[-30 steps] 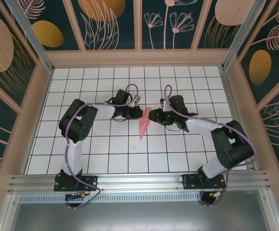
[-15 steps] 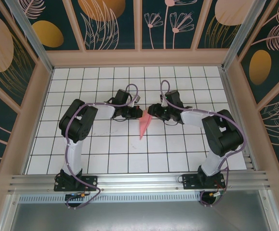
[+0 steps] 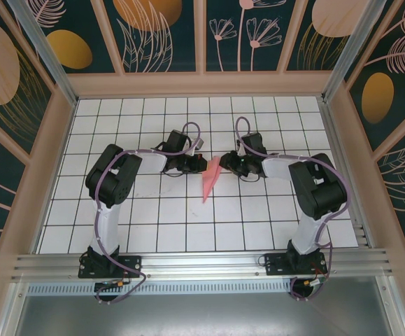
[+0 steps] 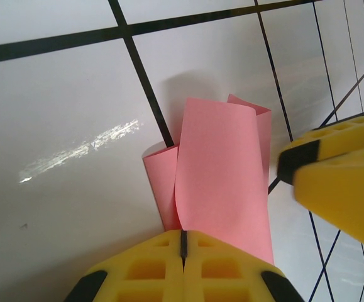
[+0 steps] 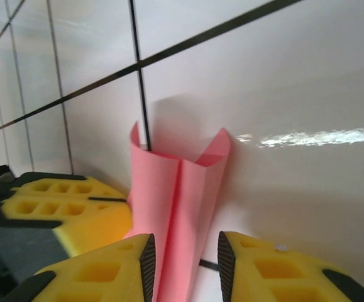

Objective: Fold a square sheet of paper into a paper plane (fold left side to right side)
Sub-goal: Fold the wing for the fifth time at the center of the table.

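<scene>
Your left gripper [image 4: 183,234] is clamped tight on the paper plane [image 3: 210,183] at its 12 o'clock end. The plane lies mid-desk [image 3: 153,217], tip towards 6 o'clock. Your right gripper [image 5: 183,244] straddles that same end, its gap narrow.

Paper plane [image 3: 210,180]: salmon-pink, slim folded dart on the white grid table, about centre. It lies nearly along the near-far line, slightly tilted. Sharp tip points toward the near edge, wide end is farther away. Roughly two tiles long.

Left wrist view: wide end [image 4: 222,170] is lifted off the table, with layered flaps, one curling loosely over another, top edges uneven. Its lower part runs into the closed fingers of the left gripper [image 4: 183,238] and looks pinched there.

Right wrist view: the paper [image 5: 178,201] stands up with a straight centre crease and two pointed corners on top. It sits in the gap between the parted fingers of the right gripper [image 5: 185,251].
</scene>
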### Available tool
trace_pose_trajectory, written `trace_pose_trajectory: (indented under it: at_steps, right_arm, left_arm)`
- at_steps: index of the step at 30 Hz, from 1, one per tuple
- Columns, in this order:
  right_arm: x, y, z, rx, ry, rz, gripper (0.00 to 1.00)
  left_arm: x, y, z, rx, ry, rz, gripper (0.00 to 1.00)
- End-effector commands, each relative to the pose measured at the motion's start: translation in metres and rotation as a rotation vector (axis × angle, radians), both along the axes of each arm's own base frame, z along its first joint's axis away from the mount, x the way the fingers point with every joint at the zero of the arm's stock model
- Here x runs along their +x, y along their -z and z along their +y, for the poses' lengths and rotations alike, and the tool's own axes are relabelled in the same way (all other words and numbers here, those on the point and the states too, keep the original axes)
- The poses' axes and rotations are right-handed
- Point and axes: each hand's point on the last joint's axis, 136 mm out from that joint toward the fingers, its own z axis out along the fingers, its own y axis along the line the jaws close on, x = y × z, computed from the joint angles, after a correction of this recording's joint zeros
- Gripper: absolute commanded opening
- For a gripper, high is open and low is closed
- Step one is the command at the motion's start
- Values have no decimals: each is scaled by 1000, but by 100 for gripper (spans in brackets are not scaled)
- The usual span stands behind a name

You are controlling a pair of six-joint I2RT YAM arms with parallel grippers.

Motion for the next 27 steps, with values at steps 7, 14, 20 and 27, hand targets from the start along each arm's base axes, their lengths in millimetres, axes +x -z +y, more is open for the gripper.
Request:
trace_pose_trajectory:
  at_steps: [7,14,20,27]
  right_arm:
    - [11,0,11,44,-32,-14,26]
    - [16,0,20,66,-97,-41,17]
    - [21,-4,25,106,-153,-68,16]
    - [17,-5,9,67,-138,-73,24]
  left_arm:
    - [-9,7,-1,-1,13,15,6]
    - [-8,4,0,0,3,4,6]
    - [-8,2,1,-2,0,0,6]
    - [-8,7,1,1,-3,9,6]
